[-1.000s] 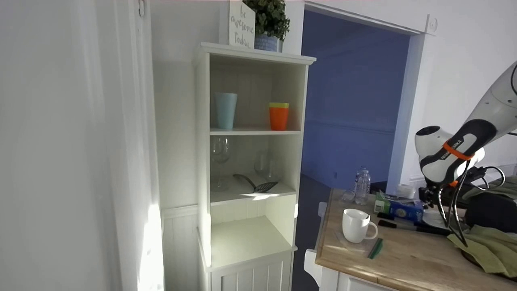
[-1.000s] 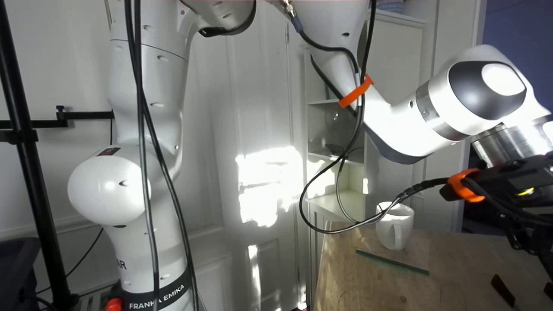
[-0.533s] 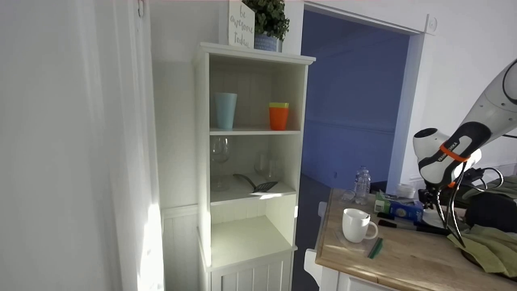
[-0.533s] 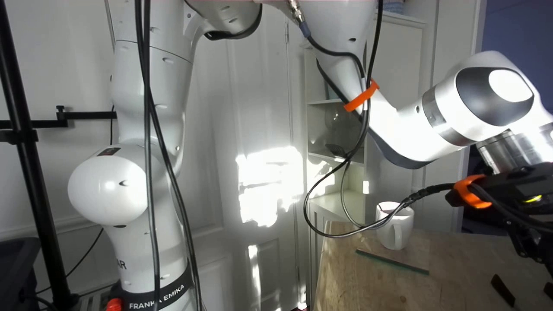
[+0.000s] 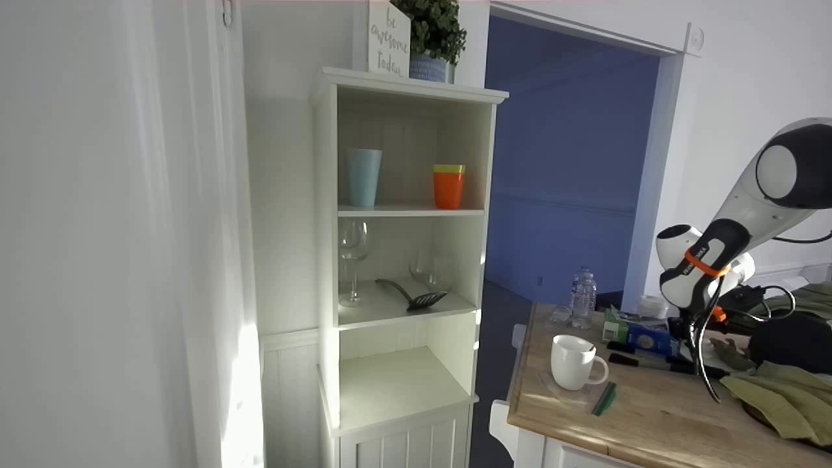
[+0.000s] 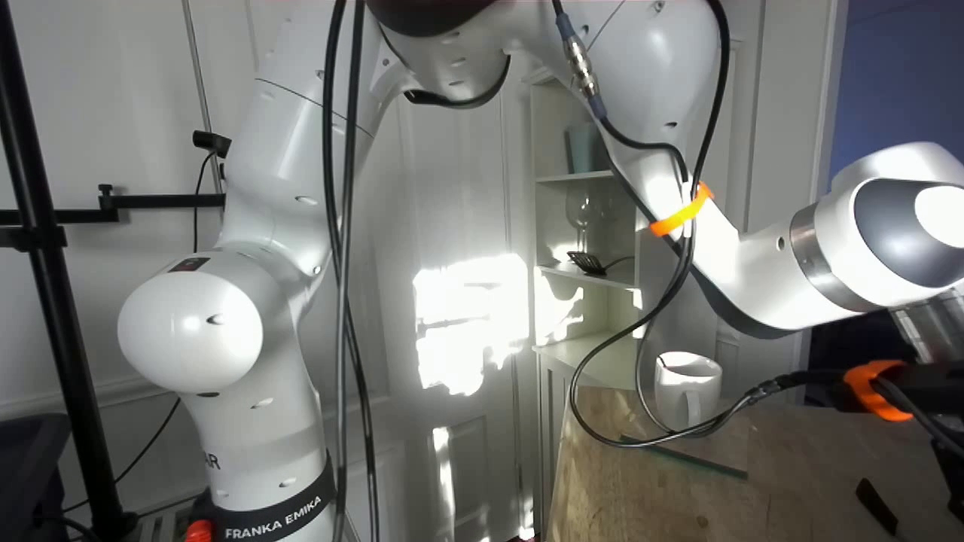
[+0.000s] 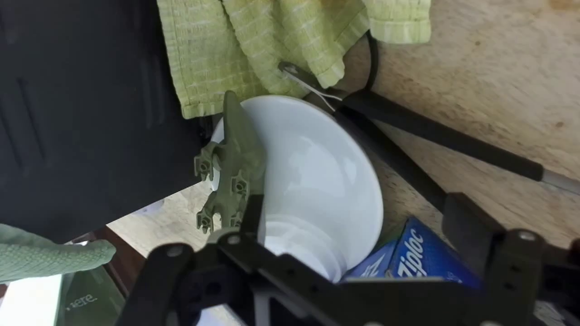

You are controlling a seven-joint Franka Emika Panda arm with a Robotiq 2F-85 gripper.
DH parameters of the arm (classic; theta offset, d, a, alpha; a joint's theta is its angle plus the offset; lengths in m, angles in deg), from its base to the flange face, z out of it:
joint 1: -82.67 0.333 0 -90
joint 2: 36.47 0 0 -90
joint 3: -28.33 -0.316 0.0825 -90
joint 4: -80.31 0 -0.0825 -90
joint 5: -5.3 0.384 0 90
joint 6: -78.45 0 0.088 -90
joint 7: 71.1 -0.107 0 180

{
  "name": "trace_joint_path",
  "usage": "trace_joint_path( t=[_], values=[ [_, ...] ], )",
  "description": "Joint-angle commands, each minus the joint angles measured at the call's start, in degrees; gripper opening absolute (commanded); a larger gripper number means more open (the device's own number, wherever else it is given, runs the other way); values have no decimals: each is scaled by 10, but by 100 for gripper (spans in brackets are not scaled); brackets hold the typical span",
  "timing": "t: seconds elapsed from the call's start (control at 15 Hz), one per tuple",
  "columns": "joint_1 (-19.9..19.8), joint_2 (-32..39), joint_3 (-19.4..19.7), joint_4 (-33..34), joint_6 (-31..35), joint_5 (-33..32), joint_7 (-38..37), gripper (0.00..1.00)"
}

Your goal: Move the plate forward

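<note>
- Plate [image 7: 317, 176]: white, on the tabletop [image 5: 682, 416], well in from the cabinet-side edge; gap to far edge hidden by clutter.
- Claw [image 7: 355, 203]: spread wide, fingers [image 7: 469, 222] well apart, nothing clamped AFAICT. Plate's rim shows btwn them in wrist view; height over it, can't tell.
- Green plastic part [image 7: 242, 149]: covers one side of plate, by one finger; on it or just over it, unclear. Risk: closing there pinches it w/ or instead of the rim.
- Ziploc box [image 7: 421, 258] & black handles [image 7: 448, 138]: beside plate, cabinet-edge side. Finger coming down prob. lands on these, spoils grip or shoves them along.
- Towel [image 7: 208, 59] nr rim: could bunch or drag if plate slides that way. Black case [image 7: 86, 104] may block a push.
- Rim looks slick & sloped; shallow nip could slip.
- Cable [image 6: 794, 379]: slack loop, might snag mug or towel on a big swing.
- Surface: wood; mug [image 5: 572, 363] nr cabinet-side edge, zip bag [image 5: 604, 399] by it, bottle [image 5: 584, 299] nr far corner, same side.
- Room: white cabinet [image 5: 406, 409] past that edge w/ blue cup [image 5: 364, 177] & orange cup [image 5: 448, 188]; dim doorway [image 5: 559, 162] behind.
</note>
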Motion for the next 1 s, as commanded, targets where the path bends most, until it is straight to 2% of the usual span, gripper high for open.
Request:
trace_joint_path(
  t=[0.0,0.67,0.8,0.93],
  values=[
    [-4,59,11,60,-2,39,27,100],
    [-18,153,18,145,5,94,56,99],
    [-19,164,17,156,0,101,61,95],
    [-22,174,15,164,2,109,66,85]
  ],
)
